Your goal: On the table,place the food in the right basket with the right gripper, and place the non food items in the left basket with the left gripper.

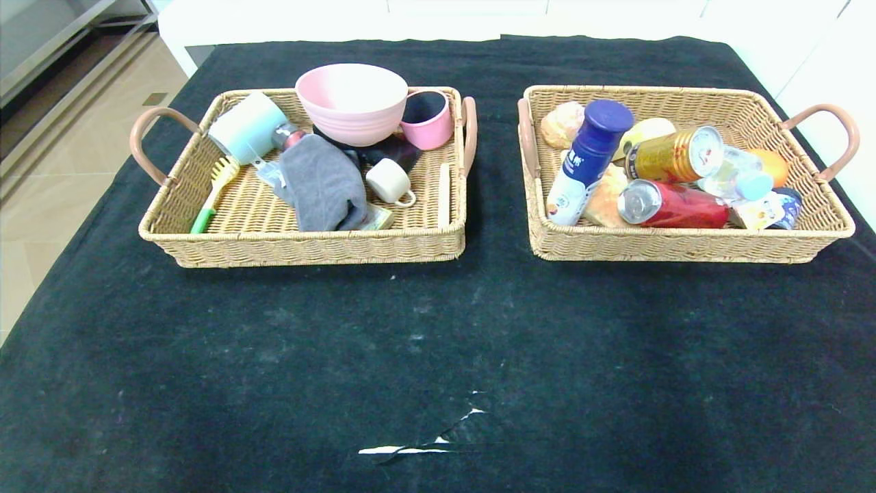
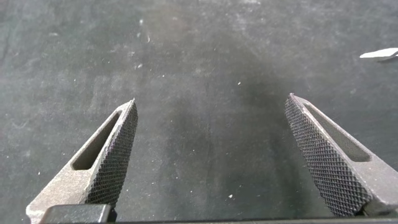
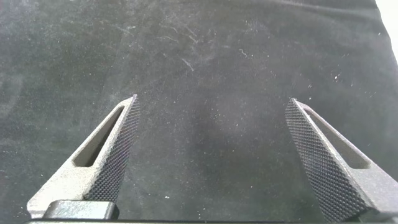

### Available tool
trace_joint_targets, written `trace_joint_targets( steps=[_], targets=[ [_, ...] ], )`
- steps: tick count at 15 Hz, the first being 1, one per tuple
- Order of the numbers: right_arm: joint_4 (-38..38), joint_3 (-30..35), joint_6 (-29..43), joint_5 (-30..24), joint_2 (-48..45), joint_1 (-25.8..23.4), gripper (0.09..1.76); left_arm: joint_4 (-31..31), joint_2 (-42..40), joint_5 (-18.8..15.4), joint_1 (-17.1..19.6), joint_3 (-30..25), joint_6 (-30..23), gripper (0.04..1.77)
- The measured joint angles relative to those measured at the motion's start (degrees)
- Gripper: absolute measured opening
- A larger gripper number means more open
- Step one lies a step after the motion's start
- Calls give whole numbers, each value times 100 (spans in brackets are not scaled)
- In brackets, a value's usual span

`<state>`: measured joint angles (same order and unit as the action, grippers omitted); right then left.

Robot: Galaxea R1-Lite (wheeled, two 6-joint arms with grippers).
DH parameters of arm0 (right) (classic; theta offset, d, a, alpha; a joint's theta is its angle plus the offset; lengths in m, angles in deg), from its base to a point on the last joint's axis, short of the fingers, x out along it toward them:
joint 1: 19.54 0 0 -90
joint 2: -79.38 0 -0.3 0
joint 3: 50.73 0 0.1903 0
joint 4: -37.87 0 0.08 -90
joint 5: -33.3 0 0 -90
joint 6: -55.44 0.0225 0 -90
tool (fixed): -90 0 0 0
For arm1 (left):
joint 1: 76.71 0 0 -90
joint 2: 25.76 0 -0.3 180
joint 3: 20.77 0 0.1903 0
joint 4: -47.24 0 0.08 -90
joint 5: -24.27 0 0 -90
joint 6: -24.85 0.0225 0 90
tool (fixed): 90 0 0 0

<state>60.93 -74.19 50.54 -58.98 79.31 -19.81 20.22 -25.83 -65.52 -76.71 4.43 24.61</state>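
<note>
1. No loose item was seen on the table (image 1: pixel 438 329); sorting was judged finished.
2. Towel (image 1: pixel 321 181) lay in left basket (image 1: pixel 301 246); cans (image 1: pixel 674 156), bottle (image 1: pixel 736 171) in right basket (image 1: pixel 684 246).
3. Left gripper (image 2: pixel 211 155) and right gripper (image 3: pixel 211 155) were held wide apart, empty, over bare cloth.
4. Arms were best left parked.

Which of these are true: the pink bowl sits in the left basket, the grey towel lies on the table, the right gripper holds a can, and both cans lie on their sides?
1. The pink bowl sits in the left basket. True.
2. The grey towel lies on the table. False: it is in the left basket.
3. The right gripper holds a can. False: it is open and empty over the cloth, as is the left gripper.
4. The gold can and red can lie on their sides in the right basket. True.
</note>
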Motion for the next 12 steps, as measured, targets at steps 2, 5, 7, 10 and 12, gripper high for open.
trace_joint_targets(
  steps=[2, 5, 7, 10, 12],
  targets=[
    [1, 0, 35, 9, 0, 0, 170, 5, 0, 1, 2, -33, 6, 172],
    [1, 0, 37, 28, 0, 5, 170, 0, 0, -2, 5, -39, 24, 172],
    [6, 0, 138, 44, 0, 9, 170, 0, 0, -5, 5, -39, 24, 172],
    [6, 0, 265, 102, 2, 27, 170, 0, 0, -5, 5, -37, 22, 172],
    [9, 0, 265, 105, 5, 38, 170, 0, 0, -5, 5, -37, 20, 172]
  ],
)
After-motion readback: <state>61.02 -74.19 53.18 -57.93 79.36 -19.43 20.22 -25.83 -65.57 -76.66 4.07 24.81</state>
